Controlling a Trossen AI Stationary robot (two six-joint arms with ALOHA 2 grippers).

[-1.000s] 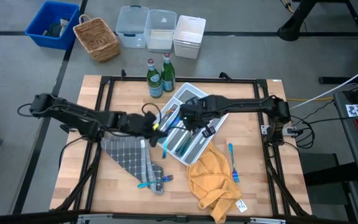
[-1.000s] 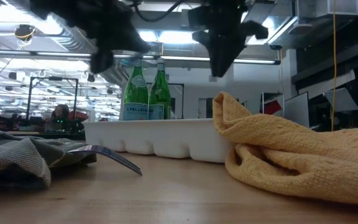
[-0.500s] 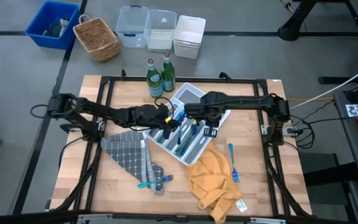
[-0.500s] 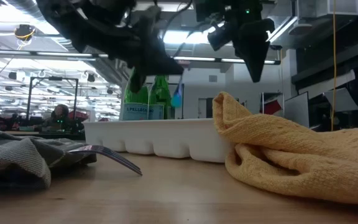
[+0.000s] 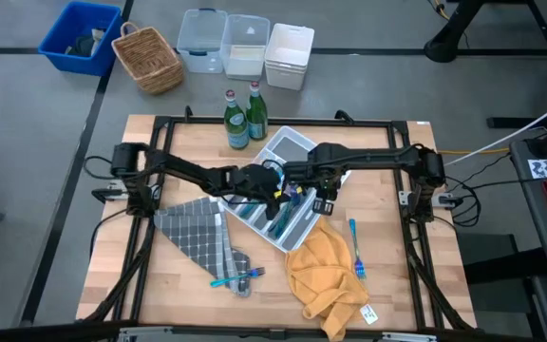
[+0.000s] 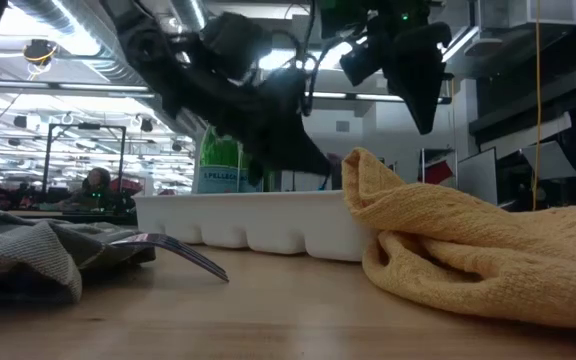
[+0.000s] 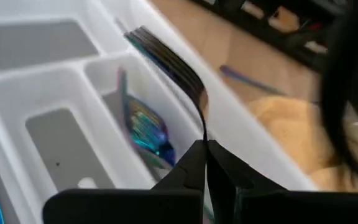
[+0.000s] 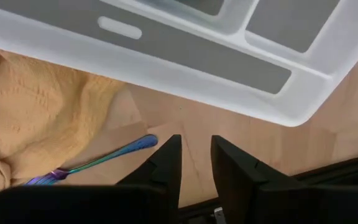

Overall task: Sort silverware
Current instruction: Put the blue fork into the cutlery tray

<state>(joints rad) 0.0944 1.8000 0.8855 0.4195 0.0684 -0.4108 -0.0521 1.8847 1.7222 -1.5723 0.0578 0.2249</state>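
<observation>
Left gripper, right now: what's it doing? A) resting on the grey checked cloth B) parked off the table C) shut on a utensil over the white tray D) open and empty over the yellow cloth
C: the left gripper is pinched shut on a utensil above a compartment of the white tray; the high view also places it over the tray.
</observation>
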